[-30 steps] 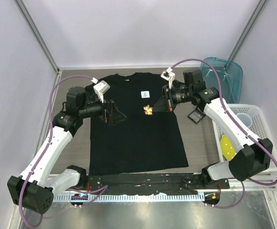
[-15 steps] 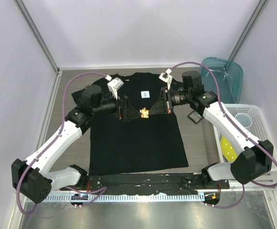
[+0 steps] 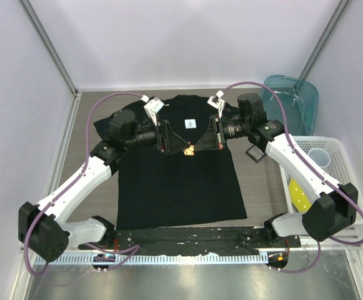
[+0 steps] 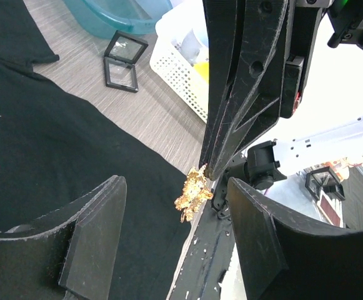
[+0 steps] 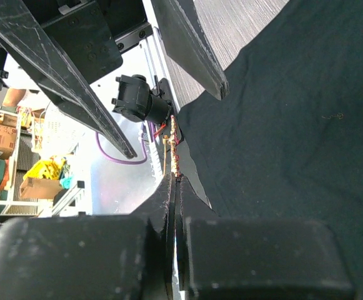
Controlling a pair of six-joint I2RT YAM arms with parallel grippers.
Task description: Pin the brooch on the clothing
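Observation:
The black T-shirt point(image 3: 175, 181) lies flat on the table, its white chest label point(image 3: 190, 124) near the collar. My right gripper point(image 3: 197, 147) is shut on the brooch point(image 3: 189, 150), held above the shirt's chest; its golden back shows in the left wrist view point(image 4: 192, 192) and it shows edge-on at the right fingertips point(image 5: 175, 159). My left gripper point(image 3: 176, 146) is open, its fingers point(image 4: 97, 228) on either side of the brooch without touching it. The shirt also shows in both wrist views point(image 4: 56, 144) point(image 5: 293, 125).
A small black square box point(image 3: 255, 151) lies on the table right of the shirt, open in the left wrist view point(image 4: 122, 59). A teal bin point(image 3: 292, 97) stands at the back right. A white basket point(image 3: 334, 169) with a cup and a yellow item is at the right edge.
My left arm has swung right across the shirt, its open gripper now around the brooch. My right gripper has shifted slightly left, still holding the brooch.

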